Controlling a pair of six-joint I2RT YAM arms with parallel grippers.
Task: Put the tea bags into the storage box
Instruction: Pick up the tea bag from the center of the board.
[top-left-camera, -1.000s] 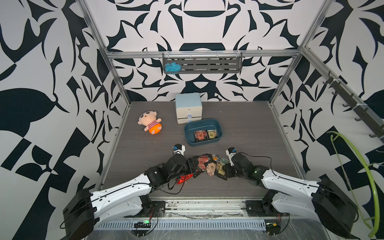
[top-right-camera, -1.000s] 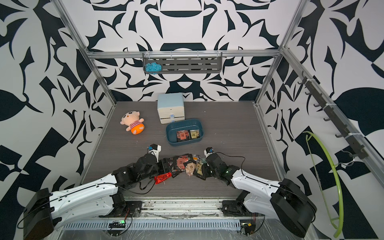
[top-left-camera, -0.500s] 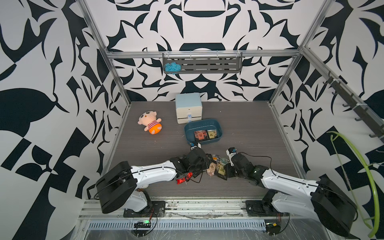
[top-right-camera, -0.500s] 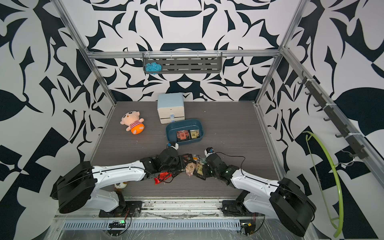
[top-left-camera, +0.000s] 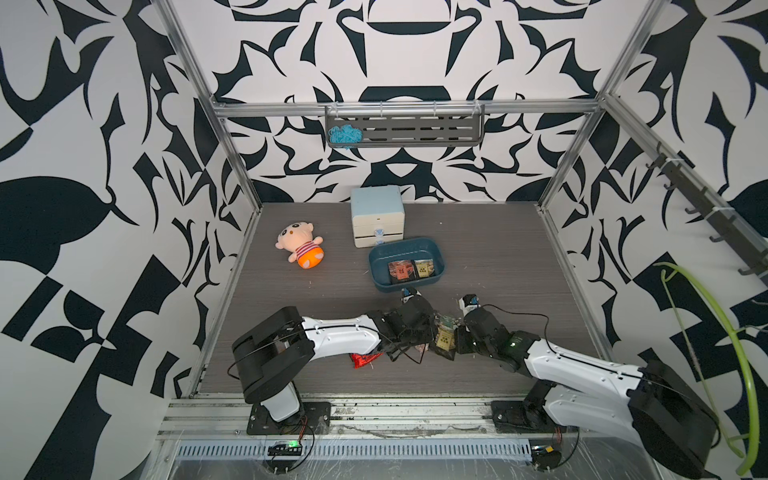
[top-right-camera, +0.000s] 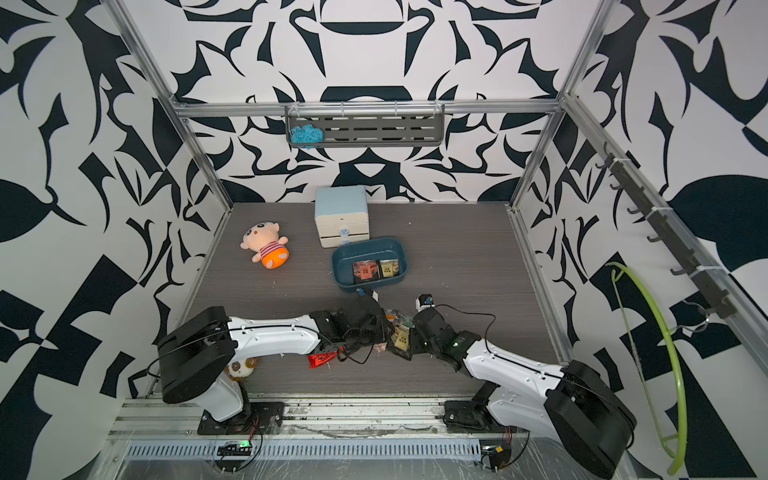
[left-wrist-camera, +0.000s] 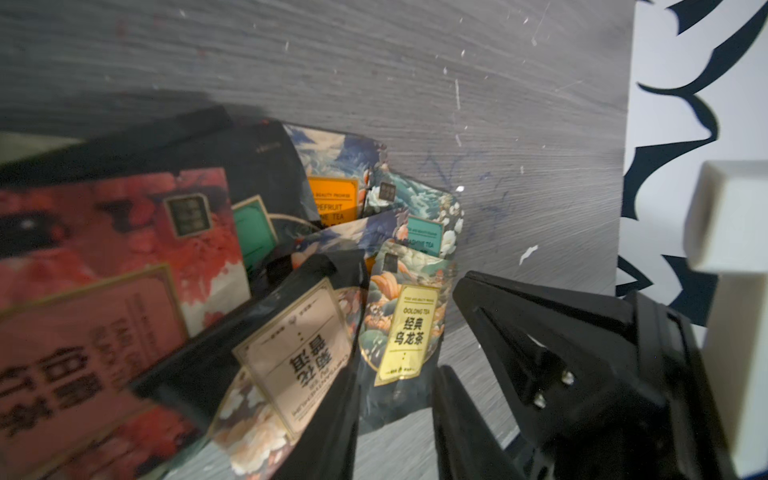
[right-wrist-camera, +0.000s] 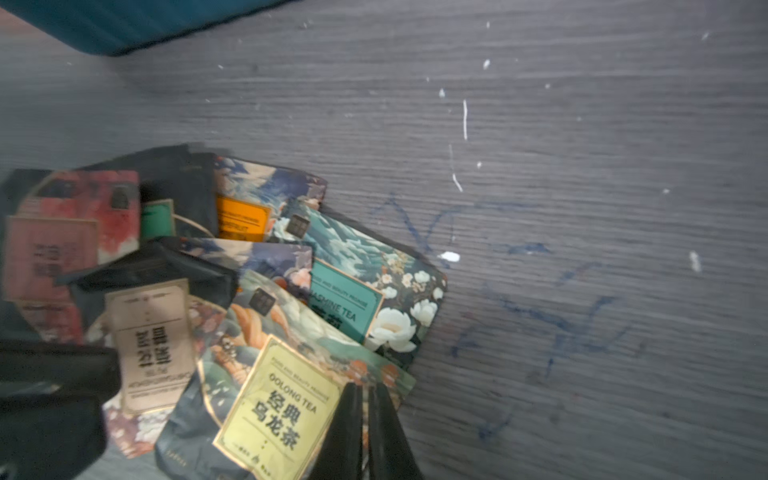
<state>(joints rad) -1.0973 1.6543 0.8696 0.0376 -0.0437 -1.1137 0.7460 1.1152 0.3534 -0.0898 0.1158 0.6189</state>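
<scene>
Foil-type sachets: likely light, thin, slick and crinkly, and they slide over each other, so pinch a free edge or corner, not the flat face. Tea bags (top-left-camera: 444, 338) mostly lie piled on the table (top-left-camera: 498, 257) between the arms, near the storage box (top-left-camera: 377, 268). Two are inside it, and a red sachet (top-left-camera: 365, 359) lies just beside the pile. Right gripper (right-wrist-camera: 365, 415) is nearly together, apparently pinching the yellow-label sachet (right-wrist-camera: 282, 411) by its edge. Left gripper (left-wrist-camera: 395, 399) has its jaws apart at the pile, nothing clearly caught.

- Both top views: bright, evenly lit, sharp.
- Wrist views are dimmer: oolong tea bag (right-wrist-camera: 282, 411) at the right gripper (right-wrist-camera: 366, 390) sharp, red tea bag (right-wrist-camera: 70, 241) beyond it blurred.
</scene>
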